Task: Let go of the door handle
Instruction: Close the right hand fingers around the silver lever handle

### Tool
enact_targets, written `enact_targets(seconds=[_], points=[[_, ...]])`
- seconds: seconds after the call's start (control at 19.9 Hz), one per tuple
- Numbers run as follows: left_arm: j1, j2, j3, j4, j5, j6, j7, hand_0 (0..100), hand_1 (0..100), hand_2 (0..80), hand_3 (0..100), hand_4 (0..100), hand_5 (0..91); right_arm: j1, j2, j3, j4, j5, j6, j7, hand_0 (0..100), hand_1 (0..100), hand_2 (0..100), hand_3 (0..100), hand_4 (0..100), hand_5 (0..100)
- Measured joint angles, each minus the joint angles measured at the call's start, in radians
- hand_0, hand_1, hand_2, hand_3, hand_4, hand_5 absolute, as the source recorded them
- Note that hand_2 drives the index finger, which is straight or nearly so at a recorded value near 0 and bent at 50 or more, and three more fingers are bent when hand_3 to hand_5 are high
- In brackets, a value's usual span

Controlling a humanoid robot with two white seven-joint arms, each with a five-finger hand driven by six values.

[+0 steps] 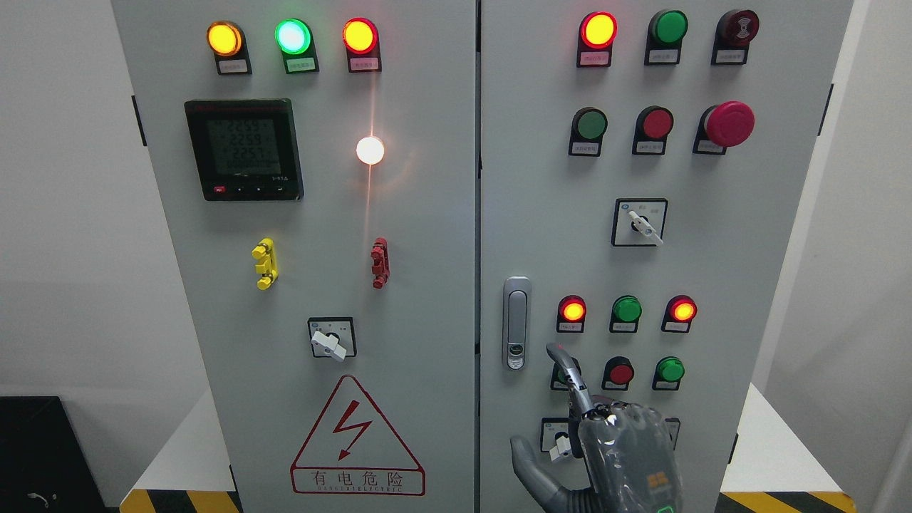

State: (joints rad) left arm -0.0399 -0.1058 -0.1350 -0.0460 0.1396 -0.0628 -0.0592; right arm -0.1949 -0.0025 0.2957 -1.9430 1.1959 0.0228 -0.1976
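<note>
- Cabinet doors [399,299] in grey fill the head view, two panels side by side with a narrow seam between them.
- One robot hand [605,449] shows at the bottom edge, right of the middle, so it reads as the right hand; its back faces the camera under a clear wrap.
- Its index finger [570,374] is stretched upward and its thumb [531,467] is spread out to the left; the other fingers are hidden behind the back of the hand, so how far they curl is hard to say. It grips nothing that can be seen.
- Up and to the left of the fingertip sits the door handle [516,324], a silver upright latch on the right door beside the seam. Hand and handle are apart, with bare panel between them.
- Just behind the index finger is a green button, partly covered; to its right are a red button [620,373] and a green button [670,370].
- By the thumb, a small white selector switch [559,445] peeks out.
- Far to the hand's left, on the other door, is a red lightning warning triangle [356,442].
</note>
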Motion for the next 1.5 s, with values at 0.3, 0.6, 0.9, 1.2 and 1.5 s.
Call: enact_targets(seconds=[0.3,0.6,0.9,1.2,1.5], points=[[0.000,0.000,0.000,0.000,0.000,0.000,0.000,12,56,0.0,0,0,0.0,-0.022,0.031,0.026,0.032,0.071,0.081,0.000,39,34,4,100,100,100],[0.000,0.000,0.000,0.000,0.000,0.000,0.000,12,56,0.0,0,0,0.0,-0.029,0.058,0.052,0.054,0.102,0.116,0.000,37,32,4,100,100,100],[0.000,0.000,0.000,0.000,0.000,0.000,0.000,12,56,0.0,0,0,0.0,-0.031,0.083,0.072,0.076,0.123,0.168,0.000,35,31,4,100,100,100],[0.000,0.000,0.000,0.000,0.000,0.000,0.000,12,56,0.0,0,0,0.0,-0.032,0.101,0.085,0.094,0.138,0.205,0.000,35,31,5,100,100,100],[0.000,0.000,0.000,0.000,0.000,0.000,0.000,12,56,0.0,0,0,0.0,-0.035,0.112,0.092,0.118,0.145,0.221,0.001,35,31,5,100,100,100]])
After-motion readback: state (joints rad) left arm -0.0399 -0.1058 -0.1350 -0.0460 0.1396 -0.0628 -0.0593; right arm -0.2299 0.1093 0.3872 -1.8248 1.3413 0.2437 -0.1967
